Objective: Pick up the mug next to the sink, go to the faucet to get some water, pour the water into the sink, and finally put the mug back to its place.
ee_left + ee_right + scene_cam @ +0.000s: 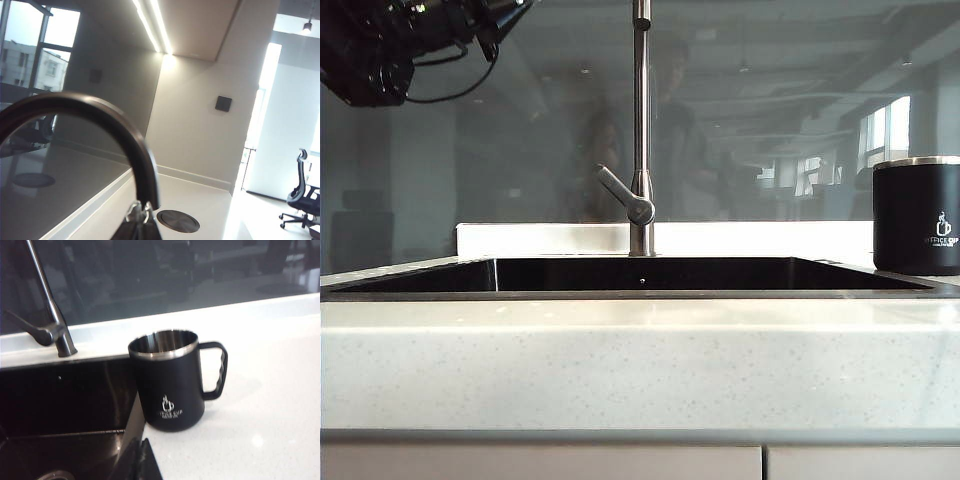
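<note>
Black arm hardware fills the upper corner of the exterior view far to the left of the faucet: this is the left arm, raised well above the counter. Its left gripper is barely visible at the edge of the left wrist view, a dark tip with a small metal fitting under a curved black cable; its fingers are nearly closed with something thin between them. That camera looks out over a room with windows and an office chair, not at the sink.

The sink lies directly below and in front of the faucet, a dark glossy basin sunk into white speckled stone. The faucet stands upright at the basin's back edge, its lever angled out to the left low on the pipe.

To the right of the faucet, the mug stands upright on the counter just beside the sink's right edge, logo facing forward, handle turned away from the faucet, steel interior visible.

The right gripper shows only as a dark tip near the basin's corner, in front of the mug and apart from it, fingers shut and empty.
</note>
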You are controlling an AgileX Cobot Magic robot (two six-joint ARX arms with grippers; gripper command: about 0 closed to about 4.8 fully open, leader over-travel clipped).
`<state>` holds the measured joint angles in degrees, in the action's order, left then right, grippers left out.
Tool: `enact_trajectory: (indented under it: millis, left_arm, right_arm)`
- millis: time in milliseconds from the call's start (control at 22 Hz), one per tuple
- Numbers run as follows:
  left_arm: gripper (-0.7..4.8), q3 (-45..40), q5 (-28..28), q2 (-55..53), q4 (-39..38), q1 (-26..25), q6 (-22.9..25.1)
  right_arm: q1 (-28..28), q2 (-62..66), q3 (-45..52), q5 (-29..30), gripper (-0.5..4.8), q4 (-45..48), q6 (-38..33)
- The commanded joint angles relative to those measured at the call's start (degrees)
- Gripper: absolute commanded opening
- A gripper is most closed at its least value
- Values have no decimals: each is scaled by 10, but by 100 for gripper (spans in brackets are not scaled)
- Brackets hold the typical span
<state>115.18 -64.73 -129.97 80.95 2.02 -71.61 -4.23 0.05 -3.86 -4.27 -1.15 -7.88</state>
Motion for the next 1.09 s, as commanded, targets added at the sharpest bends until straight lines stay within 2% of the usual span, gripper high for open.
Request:
enact_trajectory:
  millis: [45,590,772,1090]
  left_arm:
    - [-2,1,-12,26,25,1,2]
    - [-2,1,-38,106,25,0,-2]
    - [-2,1,-39,133,24,-6,-9]
    - [-2,1,-39,190,23,-34,-11]
  right_arm:
    - [0,-1,4,2,-6,14,-1]
    - [0,-1,24,2,-6,13,4]
    - [0,-1,24,0,-6,16,59]
    - [1,-1,32,-1,-6,26,67]
